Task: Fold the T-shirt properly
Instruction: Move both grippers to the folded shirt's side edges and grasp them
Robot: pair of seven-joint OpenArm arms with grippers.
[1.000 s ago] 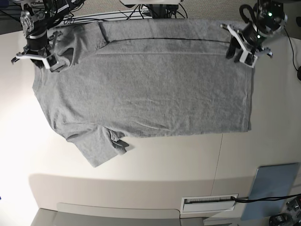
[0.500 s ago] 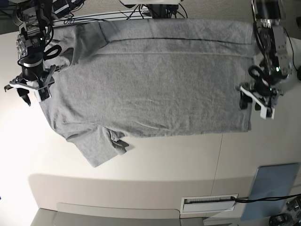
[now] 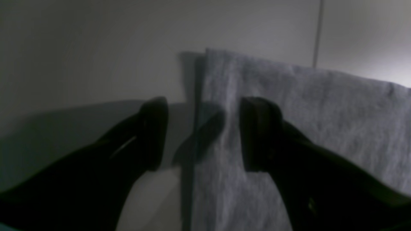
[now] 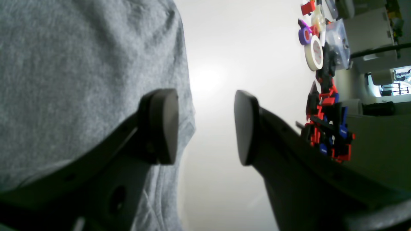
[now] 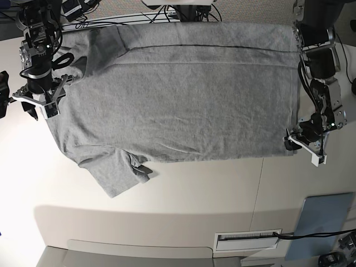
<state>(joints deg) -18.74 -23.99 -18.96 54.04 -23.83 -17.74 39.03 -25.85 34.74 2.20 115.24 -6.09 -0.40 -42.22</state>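
The grey T-shirt (image 5: 178, 100) lies spread flat on the table, plain side up, with one sleeve (image 5: 114, 175) sticking out at the lower left and the hem toward the right. My left gripper (image 5: 305, 149) hovers at the hem's lower right corner. In the left wrist view it (image 3: 205, 134) is open, one finger (image 3: 260, 134) over the cloth (image 3: 305, 128) and the other over bare table. My right gripper (image 5: 34, 108) is at the shirt's left edge. In the right wrist view it (image 4: 205, 126) is open and straddles the cloth's (image 4: 80, 64) edge, holding nothing.
A blue-grey pad (image 5: 325, 222) and a white slotted box (image 5: 247, 240) sit near the table's front right. Cables (image 5: 167, 14) run behind the shirt. Tape rolls (image 4: 313, 53) and red parts (image 4: 324, 99) lie off to the side in the right wrist view.
Both grippers have opened. The left one moved down the hem to its lower corner; the right one moved down the shirt's left side.
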